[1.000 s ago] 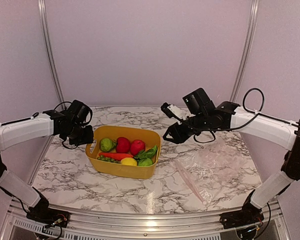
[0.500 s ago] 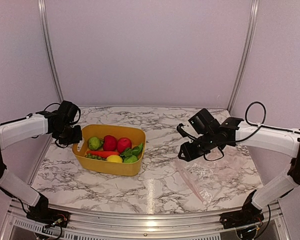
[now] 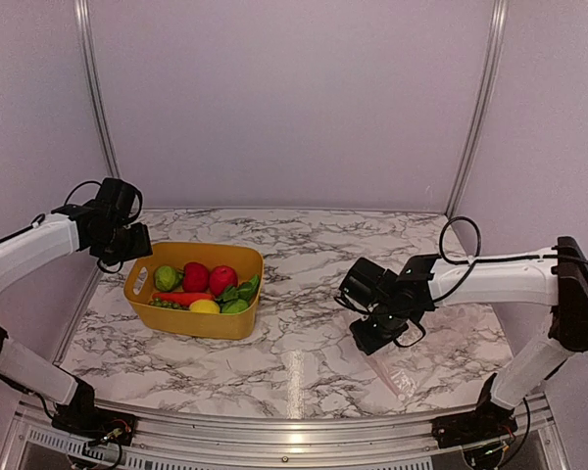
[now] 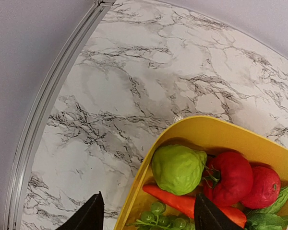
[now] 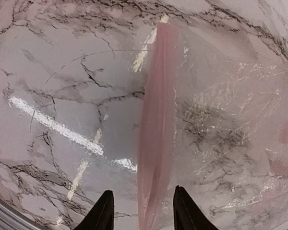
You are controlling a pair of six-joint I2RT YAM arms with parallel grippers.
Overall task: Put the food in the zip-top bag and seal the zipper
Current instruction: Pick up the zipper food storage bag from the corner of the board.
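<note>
Both grippers were found parted. The left gripper [image 4: 146, 216], at lower centre, was set wide astride the yellow basket [image 4: 221, 132] wall, with the food [image 4: 178, 168] inside. The right gripper [image 5: 143, 211] was positioned narrower, astride the zipper [image 5: 157, 110] of the zip-top bag [image 5: 230, 120], unclosed.

- The counter [image 3: 304, 245] is white marble with grey and black veins.
- The basket [image 3: 191, 323] on the left is plain yellow.
- Inside it are two red round fruits [image 4: 230, 177], a light green pear [image 4: 178, 167], an orange-red carrot [image 4: 175, 201], a yellow lemon [image 3: 204, 306], and darker green grapes [image 4: 161, 218] and leafy pieces [image 4: 273, 211].
- The zip-top bag [image 5: 230, 124] on the right is clear, with white crinkle glints.
- Its zipper [image 5: 158, 134] is a pale pink strip.
- The left gripper [image 4: 149, 213] and right gripper [image 5: 144, 211] have black fingers.
- Both arms [image 3: 490, 284] are white with black joints.
- The walls [image 3: 284, 108] are pale lilac.
</note>
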